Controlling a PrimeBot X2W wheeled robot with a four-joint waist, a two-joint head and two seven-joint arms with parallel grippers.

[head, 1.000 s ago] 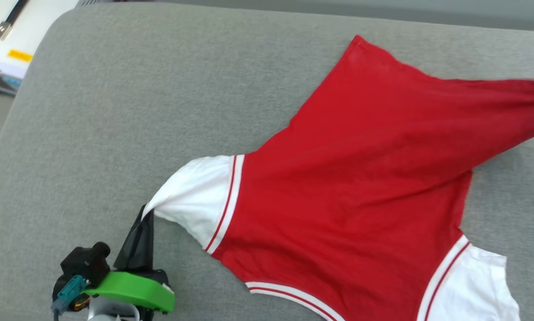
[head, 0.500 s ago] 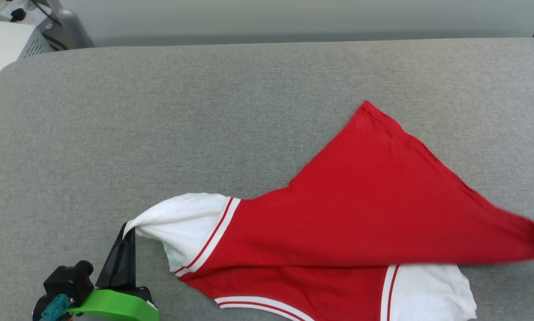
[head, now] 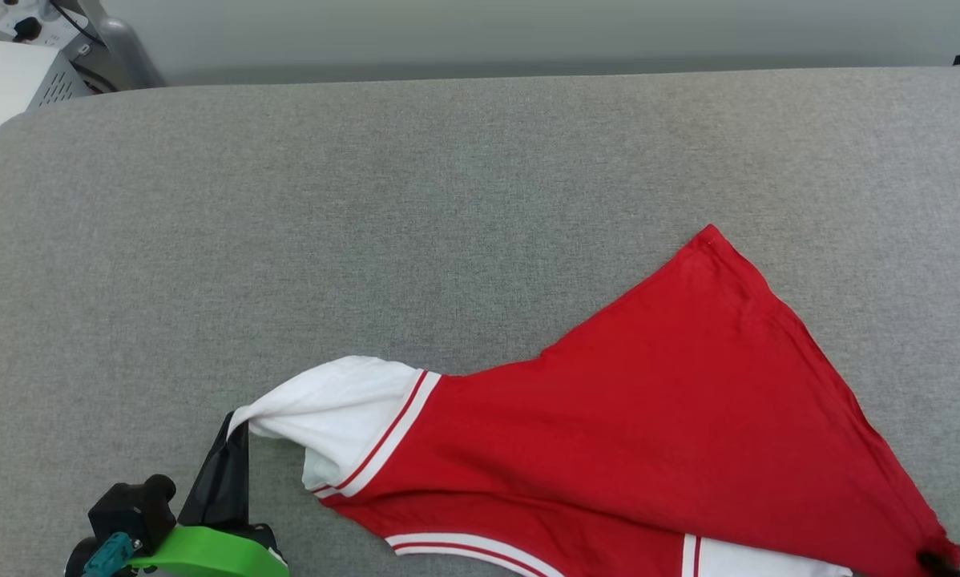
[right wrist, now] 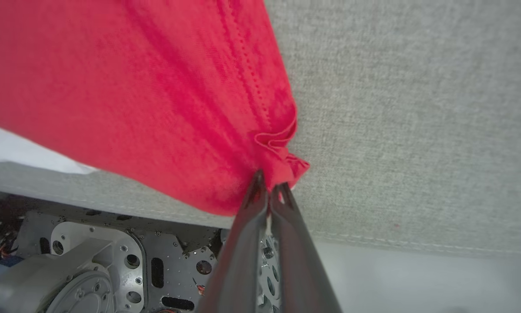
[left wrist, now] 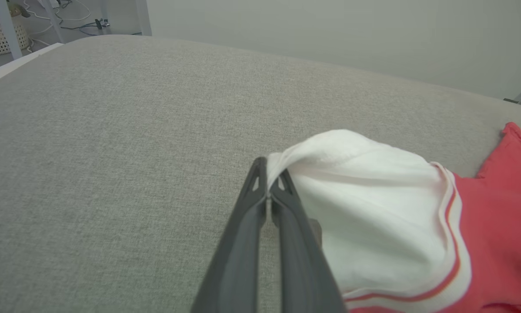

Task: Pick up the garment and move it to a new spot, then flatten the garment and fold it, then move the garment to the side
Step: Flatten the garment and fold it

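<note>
1 garment (head: pixel 648 433) on 1 gray surface (head: pixel 368 240); L gripper (left wrist: pixel 269 167) clamps white sleeve (head: pixel 344 401) lower left, R gripper (right wrist: pixel 269 184) clamps red corner (head: pixel 917 533) lower right.

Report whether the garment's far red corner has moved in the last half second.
Yes. Measured against the gray cushion, the garment slid toward the robot and rightward.

On my screen the light is bright, soft and even over the matte grey fabric-covered worktop (head: pixel 368 200). A thin shadow sits under the lifted white sleeve of the red jersey garment (head: pixel 688 417). The head view is crisp. The left wrist view washes the red to coral and bows the worktop's far edge. In the right wrist view the near cloth smears and the right tool (right wrist: pixel 269 184) softens toward the bottom edge.
</note>
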